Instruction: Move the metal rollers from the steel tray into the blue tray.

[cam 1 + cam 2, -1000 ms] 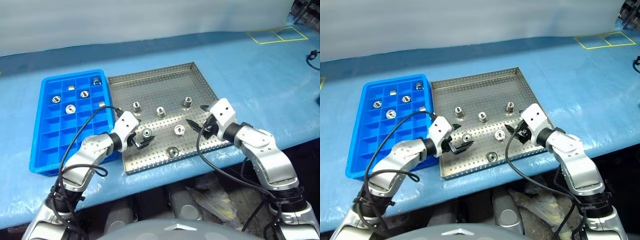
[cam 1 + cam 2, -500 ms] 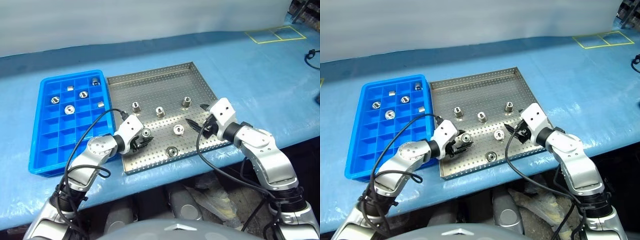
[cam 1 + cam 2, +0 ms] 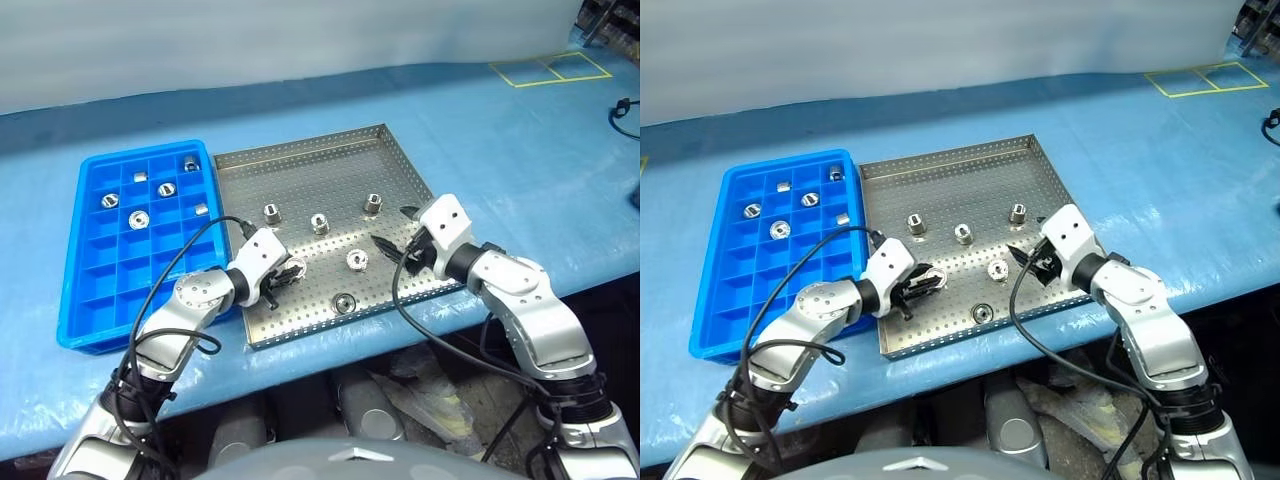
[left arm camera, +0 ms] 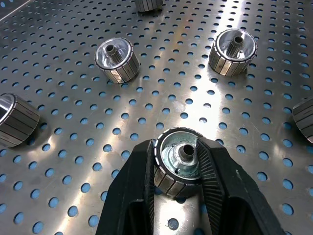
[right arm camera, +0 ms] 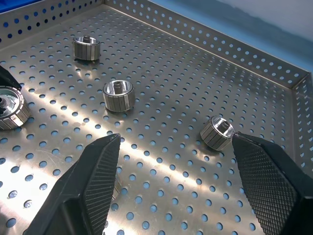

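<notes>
left gripper [image 4: 178, 161]: clamped on one roller [image 4: 177, 164] near-left in steel tray [image 3: 390, 140] | right gripper [image 5: 171, 186]: wide open, empty | handling: likely hard, smooth, slippery; grip across ribbed sides

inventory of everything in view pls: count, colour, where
loose rollers: five, silver, spread apart on the steel tray floor
gripped roller: one, silver, in the steel tray near its blue-tray side
sorted rollers: six, silver, separate compartments at the blue tray's far end
steel tray: one, silver-grey, perforated, mid-table
blue tray: one, bright blue, beside the steel tray on the robot's left
table cover: one, light blue, under both trays
tape outline: one, yellow, far right of the table
left pincer: black, shut on the gripped roller
right pincer: black, open, over the steel tray's right side, holding nothing
</notes>
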Controlling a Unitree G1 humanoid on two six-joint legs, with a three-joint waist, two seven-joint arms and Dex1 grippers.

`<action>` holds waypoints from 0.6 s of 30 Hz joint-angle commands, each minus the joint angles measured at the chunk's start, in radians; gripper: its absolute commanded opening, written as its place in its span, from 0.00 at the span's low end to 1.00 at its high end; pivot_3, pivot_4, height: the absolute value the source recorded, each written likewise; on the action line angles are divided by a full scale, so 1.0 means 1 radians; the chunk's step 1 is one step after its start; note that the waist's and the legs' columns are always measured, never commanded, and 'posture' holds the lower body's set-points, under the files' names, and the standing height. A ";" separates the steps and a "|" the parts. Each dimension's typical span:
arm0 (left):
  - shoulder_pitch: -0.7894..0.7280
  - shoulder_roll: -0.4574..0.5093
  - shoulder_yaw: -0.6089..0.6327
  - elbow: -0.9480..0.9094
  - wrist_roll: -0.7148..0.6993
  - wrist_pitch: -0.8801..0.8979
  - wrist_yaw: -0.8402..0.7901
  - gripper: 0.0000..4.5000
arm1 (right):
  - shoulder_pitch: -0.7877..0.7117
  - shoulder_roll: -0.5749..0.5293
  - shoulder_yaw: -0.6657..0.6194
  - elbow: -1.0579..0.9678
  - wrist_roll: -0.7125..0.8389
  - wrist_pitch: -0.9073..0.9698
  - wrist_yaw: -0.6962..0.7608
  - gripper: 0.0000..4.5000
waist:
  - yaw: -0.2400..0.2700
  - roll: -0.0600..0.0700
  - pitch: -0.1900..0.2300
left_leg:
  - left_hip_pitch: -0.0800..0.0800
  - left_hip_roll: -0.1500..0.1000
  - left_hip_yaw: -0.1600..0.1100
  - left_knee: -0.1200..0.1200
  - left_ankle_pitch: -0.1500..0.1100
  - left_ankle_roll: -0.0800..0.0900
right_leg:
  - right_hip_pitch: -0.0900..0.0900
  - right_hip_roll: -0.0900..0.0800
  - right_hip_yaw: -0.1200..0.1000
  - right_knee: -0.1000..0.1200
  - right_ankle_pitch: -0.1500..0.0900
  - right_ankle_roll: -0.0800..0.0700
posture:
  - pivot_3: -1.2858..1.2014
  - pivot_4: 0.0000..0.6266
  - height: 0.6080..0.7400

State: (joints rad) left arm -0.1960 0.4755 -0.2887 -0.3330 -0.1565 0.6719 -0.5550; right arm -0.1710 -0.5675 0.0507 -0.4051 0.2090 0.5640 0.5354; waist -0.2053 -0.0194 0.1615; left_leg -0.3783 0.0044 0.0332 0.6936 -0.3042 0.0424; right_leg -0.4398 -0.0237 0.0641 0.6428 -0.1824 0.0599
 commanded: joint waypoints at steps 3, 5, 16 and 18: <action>0.002 0.004 0.017 -0.005 0.010 0.005 0.007 0.24 | -0.012 0.004 -0.030 -0.025 -0.003 -0.025 -0.009 0.85 | 0.000 0.000 0.000 | 0.000 0.000 0.000 0.000 0.000 0.000 | 0.000 0.000 0.000 0.000 0.000 0.000 | 0.42 0.24 1.00; 0.001 0.001 0.022 -0.004 0.008 -0.003 0.007 0.24 | -0.013 0.004 -0.028 -0.023 -0.003 -0.028 -0.011 0.85 | 0.000 0.000 0.000 | 0.000 0.000 0.000 0.000 0.000 0.000 | 0.000 0.000 0.000 0.000 0.000 0.000 | 0.42 0.24 1.00; 0.034 -0.082 0.394 -0.115 -0.192 0.012 0.096 0.24 | -0.028 0.013 -0.008 -0.008 -0.005 -0.036 -0.003 0.85 | 0.001 0.000 0.000 | -0.001 0.000 0.000 0.000 0.000 0.000 | -0.001 0.000 0.000 0.000 0.000 0.000 | 0.43 0.24 1.00; 0.042 -0.068 0.462 -0.144 -0.195 0.029 0.133 0.24 | -0.039 0.018 0.000 -0.001 -0.005 -0.039 0.001 0.85 | 0.004 0.000 0.000 | -0.001 0.000 0.000 0.000 0.000 0.000 | -0.001 0.000 0.000 0.000 0.000 0.000 | 0.44 0.24 1.00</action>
State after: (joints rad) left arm -0.1555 0.3979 0.1125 -0.4135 -0.3349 0.6931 -0.4513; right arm -0.1883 -0.5537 0.0563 -0.3968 0.2065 0.5472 0.5312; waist -0.2009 -0.0194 0.1616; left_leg -0.3788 0.0043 0.0333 0.6938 -0.3044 0.0427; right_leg -0.4405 -0.0241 0.0643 0.6429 -0.1821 0.0603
